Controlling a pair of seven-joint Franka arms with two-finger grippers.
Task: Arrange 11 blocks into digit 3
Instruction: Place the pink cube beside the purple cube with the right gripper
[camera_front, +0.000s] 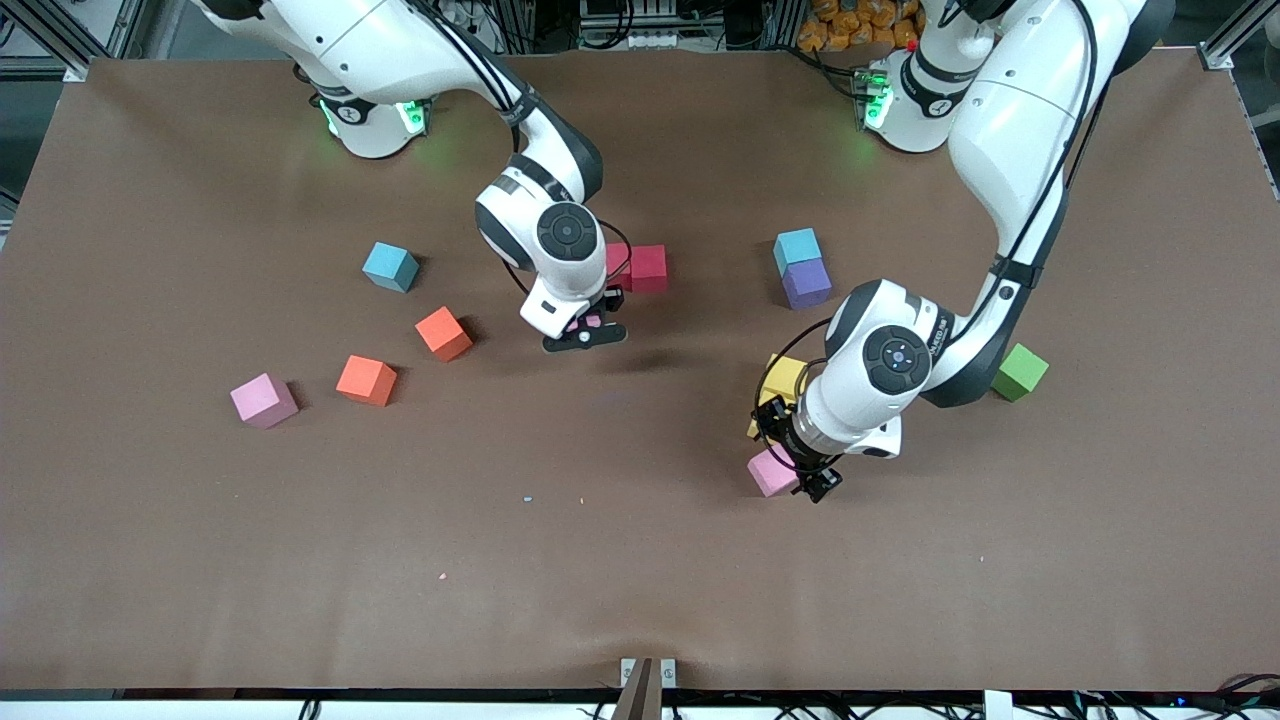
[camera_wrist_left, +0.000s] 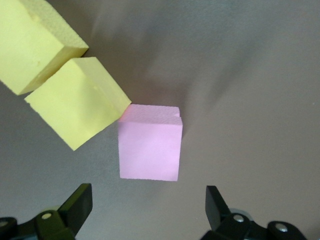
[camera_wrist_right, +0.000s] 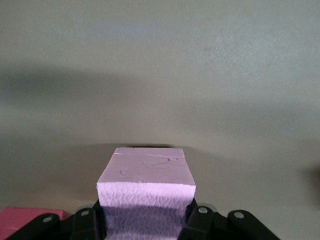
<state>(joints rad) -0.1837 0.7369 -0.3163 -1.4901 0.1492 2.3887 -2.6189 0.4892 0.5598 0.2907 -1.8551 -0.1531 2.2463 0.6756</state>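
I see the blocks scattered over the brown table (camera_front: 150, 560), some already side by side. The right gripper (camera_front: 585, 335) has its fingers clamped on a pink block (camera_wrist_right: 145, 176), lifted off the table over bare surface just nearer the camera than two red blocks (camera_front: 648, 268), which sit touching each other near the table's middle; one of them is mostly hidden by the arm. In the right wrist view the pink block fills the gap between the fingers, and a sliver of red shows at the frame's edge.

The left gripper (camera_front: 800, 475) hangs low over a second pink block (camera_wrist_left: 150, 145) toward the left arm's end of the table. Its fingers (camera_wrist_left: 75, 205) stand wide apart, with nothing held; the block lies on the table ahead of them, untouched. One corner of that pink block touches a yellow block (camera_wrist_left: 75, 102), and a second yellow block (camera_wrist_left: 30, 42) sits against the first.

Farther from the camera, a purple block (camera_front: 807, 283) rests against a light-blue block (camera_front: 797, 247). Toward the right arm's end I see two orange blocks (camera_front: 443, 333), one nearer the camera (camera_front: 366, 380), a third pink block (camera_front: 264, 400), and another light-blue block (camera_front: 390, 266). A green block (camera_front: 1020, 372) sits beside the left arm's forearm.
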